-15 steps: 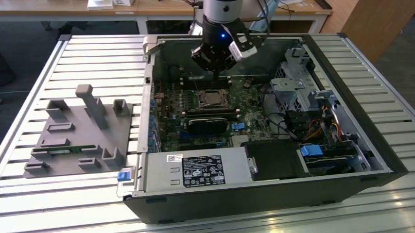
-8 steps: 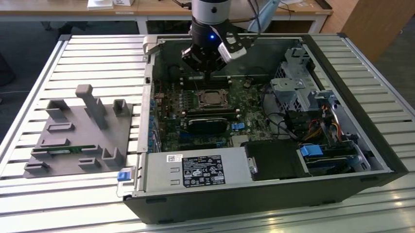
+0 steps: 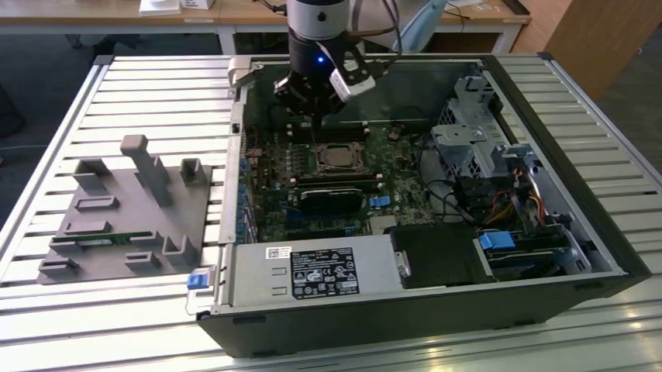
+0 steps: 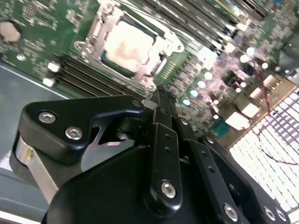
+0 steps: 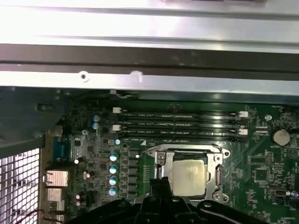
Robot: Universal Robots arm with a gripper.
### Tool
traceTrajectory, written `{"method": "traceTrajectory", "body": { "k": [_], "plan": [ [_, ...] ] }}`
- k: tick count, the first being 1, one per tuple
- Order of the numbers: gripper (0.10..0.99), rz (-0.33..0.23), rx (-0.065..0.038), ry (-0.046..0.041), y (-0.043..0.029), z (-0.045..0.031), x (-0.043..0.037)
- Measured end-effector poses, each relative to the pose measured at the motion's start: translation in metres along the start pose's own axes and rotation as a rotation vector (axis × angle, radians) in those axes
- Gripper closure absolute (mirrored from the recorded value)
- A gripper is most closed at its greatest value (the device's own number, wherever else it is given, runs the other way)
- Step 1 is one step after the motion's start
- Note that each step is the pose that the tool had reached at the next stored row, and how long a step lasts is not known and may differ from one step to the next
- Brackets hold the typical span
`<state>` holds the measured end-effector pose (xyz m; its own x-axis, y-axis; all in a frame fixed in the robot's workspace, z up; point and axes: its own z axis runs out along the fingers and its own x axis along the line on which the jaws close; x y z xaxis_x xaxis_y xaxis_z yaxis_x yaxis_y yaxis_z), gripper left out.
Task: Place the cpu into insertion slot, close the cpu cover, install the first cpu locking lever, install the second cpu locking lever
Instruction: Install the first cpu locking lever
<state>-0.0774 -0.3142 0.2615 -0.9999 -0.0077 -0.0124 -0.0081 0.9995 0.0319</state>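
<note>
Claw (image 4: 162, 95): one, black, jointed links with silver screw heads; seemingly pinched shut, gripping nothing; hung over the motherboard (image 5: 261, 179) near the cpu (image 5: 188, 176), apart from it.
Room: wooden desk (image 3: 248, 14) on white legs at the back; wooden panel (image 3: 590, 46) at the exterior view's right.
Table (image 3: 135, 93): one, pale metal, long parallel slats.
Computer case (image 3: 414, 325): one, dark metal box lying on its side, open on top, mid-table.
Motherboard: one, green, flat on the case floor, crowded with small parts.
Fixture (image 3: 104, 232): one, matte grey, blocky, with several upright posts and pockets; on the table just beside the case, at the exterior view's left.
Arm (image 3: 315, 31): one, round grey-and-black column upright over the case, small blue light on it.
Power supply box (image 3: 310, 273): one, silver sheet metal with a label, at the near edge of the case.
Memory slots (image 5: 180, 126): about eight, long, narrow, black, side by side, white end clips; just beside the cpu, on both sides.
Cpu cover (image 5: 216, 163): one, thin silver-grey metal frame with a square window, lying flat around the cpu.
Insertion slot (image 4: 106, 57): one, square, dark edge showing between cpu and cover.
Cpu: one, small flat square, dull silver top, seated in the insertion slot, framed by the cover's window.
Coin cell (image 5: 280, 136): one, round, silver, on the board.
Capacitors (image 5: 113, 169): five, round, shiny-topped, in a column near the cover.
</note>
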Motion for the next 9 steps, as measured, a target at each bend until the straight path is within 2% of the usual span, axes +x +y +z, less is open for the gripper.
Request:
{"method": "traceTrajectory", "body": {
  "k": [5,9],
  "plan": [
    [0.98,0.0,0.0,-0.0015,0.0003,0.0007,0.0154],
    [0.98,0.0,0.0,-0.0018,0.0013,0.0022,0.0223]
  ]
}}
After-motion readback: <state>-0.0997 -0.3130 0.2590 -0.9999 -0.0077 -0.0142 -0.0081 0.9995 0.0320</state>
